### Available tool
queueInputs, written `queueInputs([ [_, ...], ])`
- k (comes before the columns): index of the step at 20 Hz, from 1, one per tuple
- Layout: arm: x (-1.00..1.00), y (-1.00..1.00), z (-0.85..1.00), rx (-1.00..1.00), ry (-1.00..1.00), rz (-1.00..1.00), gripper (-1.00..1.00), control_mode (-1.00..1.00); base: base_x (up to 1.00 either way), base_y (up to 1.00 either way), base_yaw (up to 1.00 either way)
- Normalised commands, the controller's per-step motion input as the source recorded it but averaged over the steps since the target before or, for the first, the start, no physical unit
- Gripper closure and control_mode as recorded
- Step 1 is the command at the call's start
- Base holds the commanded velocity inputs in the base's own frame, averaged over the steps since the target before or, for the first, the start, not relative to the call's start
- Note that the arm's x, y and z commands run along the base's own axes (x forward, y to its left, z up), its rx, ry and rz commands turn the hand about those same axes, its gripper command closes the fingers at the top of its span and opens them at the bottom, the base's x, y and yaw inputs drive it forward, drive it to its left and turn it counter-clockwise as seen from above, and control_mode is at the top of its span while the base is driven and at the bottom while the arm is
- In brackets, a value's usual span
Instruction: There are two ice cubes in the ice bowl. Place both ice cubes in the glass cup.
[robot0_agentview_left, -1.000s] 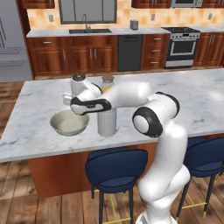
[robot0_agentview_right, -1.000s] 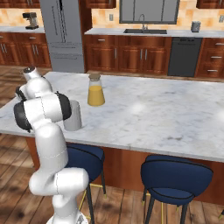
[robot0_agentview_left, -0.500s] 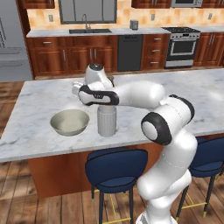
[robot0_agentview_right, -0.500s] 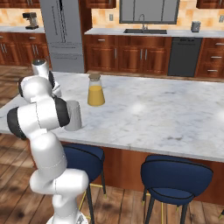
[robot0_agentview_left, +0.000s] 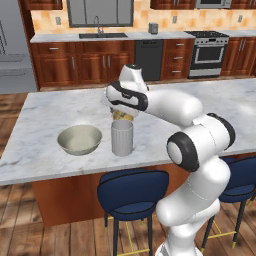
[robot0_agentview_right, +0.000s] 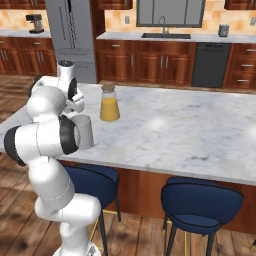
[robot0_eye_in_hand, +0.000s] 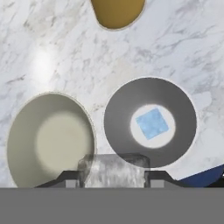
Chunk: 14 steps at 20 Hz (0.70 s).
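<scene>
Hand view is showing the worktop (robot0_eye_in_hand: 52, 39) carrying the ice bowl (robot0_eye_in_hand: 26, 144) beside the glass cup (robot0_eye_in_hand: 118, 118), near its front edge. Inside the cup, the blue ice cube (robot0_eye_in_hand: 152, 123) is lying on the bottom, while the gripper (robot0_eye_in_hand: 113, 175) is pinching the clear ice cube (robot0_eye_in_hand: 111, 168) between narrowed fingers.

Even, bright, rendered light fills the kitchen, with no hard shadows on the marble counter (robot0_agentview_left: 45, 115). A soft white glare patch sits on the counter in the hand view, left of the bottle (robot0_eye_in_hand: 117, 12). The bowl (robot0_eye_in_hand: 49, 139) shows a pale sheen inside. All three pictures look slightly soft and pixelated, without edge distortion
</scene>
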Motion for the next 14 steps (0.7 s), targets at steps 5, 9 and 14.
queueInputs([
  [5,0.03,-0.21,0.00,-0.07,0.03,0.01,1.00,-1.00,0.00,0.00,0.00],
  [9,0.00,0.00,-0.13,-0.09,0.00,0.03,1.00,-1.00,0.00,0.00,0.00],
  [14,-0.05,-0.19,-0.06,-0.08,-0.03,0.09,1.00,-1.00,0.00,0.00,0.00],
])
